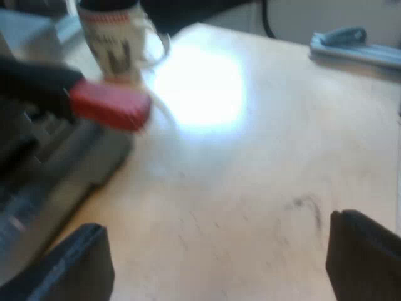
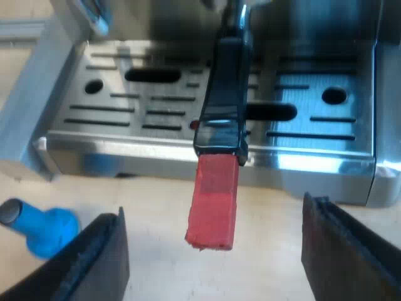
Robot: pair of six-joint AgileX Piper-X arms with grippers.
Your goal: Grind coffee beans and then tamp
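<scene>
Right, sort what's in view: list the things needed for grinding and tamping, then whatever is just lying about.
For the job:
espresso machine
red-ended holder handle, locked into the machine's front
blue tamper

Lying about:
patterned mug
unidentified blue-grey item

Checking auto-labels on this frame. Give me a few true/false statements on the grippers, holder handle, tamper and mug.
1. The right gripper is open, facing the red end of the holder's handle, not closed on it. True.
2. The blue tamper rests on the drip tray. False: it rests on the table, by the front of the espresso machine.
3. The left gripper holds the mug. False: it is open over bare table; the mug stands by the machine, past the red end.
4. The holder's handle sticks out from the machine's front over the drip tray. True.
</scene>
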